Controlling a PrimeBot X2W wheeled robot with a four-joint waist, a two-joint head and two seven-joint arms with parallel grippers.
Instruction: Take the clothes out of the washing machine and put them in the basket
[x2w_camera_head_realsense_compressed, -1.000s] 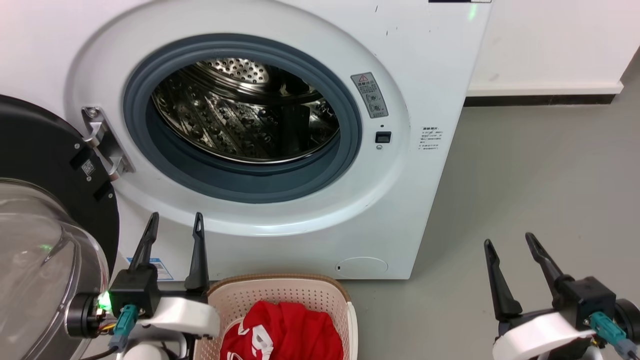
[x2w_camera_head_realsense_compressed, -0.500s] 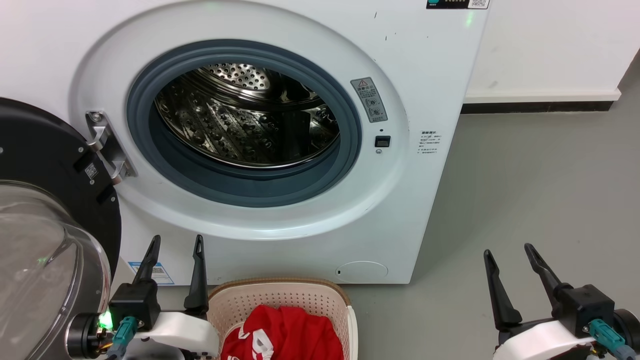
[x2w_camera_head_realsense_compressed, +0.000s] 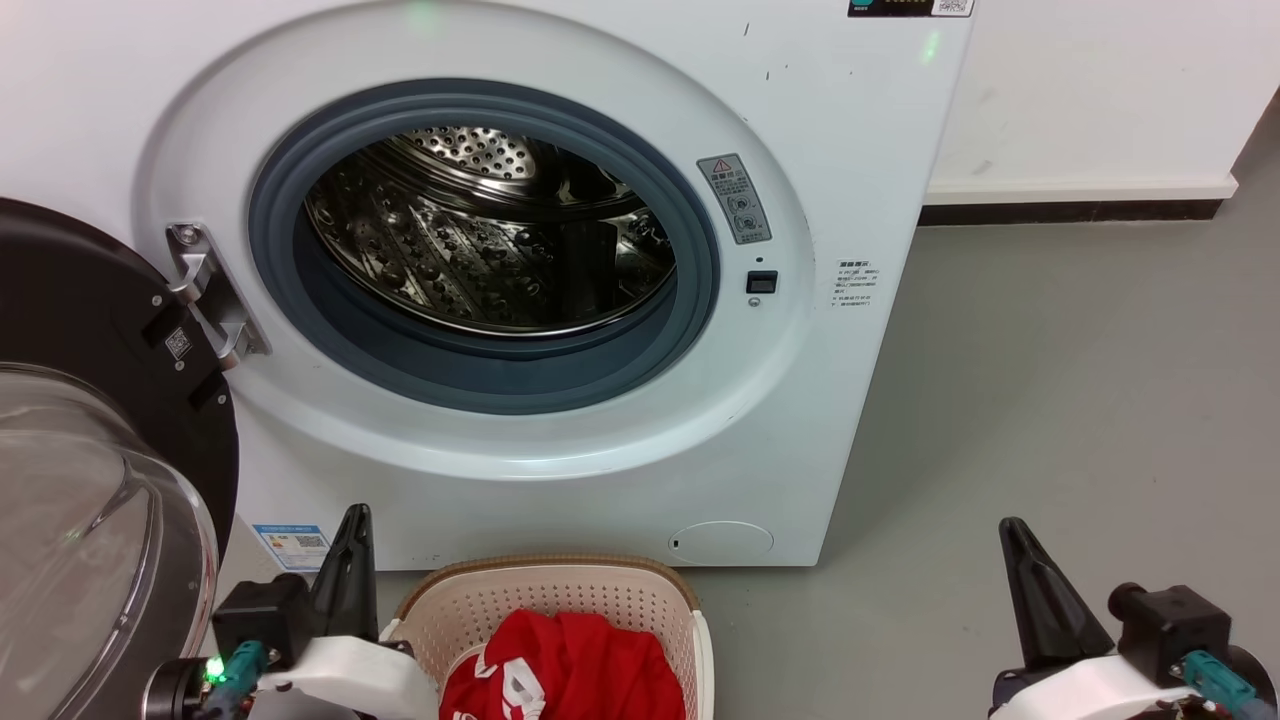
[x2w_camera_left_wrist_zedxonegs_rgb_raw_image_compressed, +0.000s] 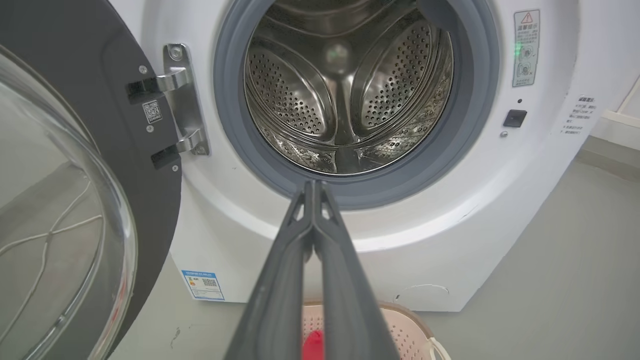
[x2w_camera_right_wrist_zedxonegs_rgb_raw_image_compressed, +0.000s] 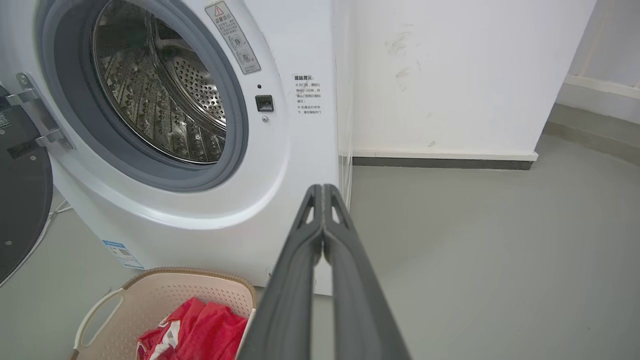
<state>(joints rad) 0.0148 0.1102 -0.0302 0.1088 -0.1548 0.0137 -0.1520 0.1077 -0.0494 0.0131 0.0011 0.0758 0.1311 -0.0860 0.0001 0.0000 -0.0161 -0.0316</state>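
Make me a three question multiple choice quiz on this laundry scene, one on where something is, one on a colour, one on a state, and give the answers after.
1. Where does the red garment lie?
A. In the drum
B. In the basket
C. On the floor

2. What colour is the washing machine's round rubber seal?
A. Grey
B. Red
C. Yellow

3. How does the machine's door stand?
A. Shut
B. Open, swung to the left
C. Taken off and laid flat

Answers:
1. B: the red fabric sits inside the cream perforated walls.
2. A: the ring is plain grey in the head view and both wrist views.
3. B: the black-framed glass door hangs on its hinge at the left of the head view.
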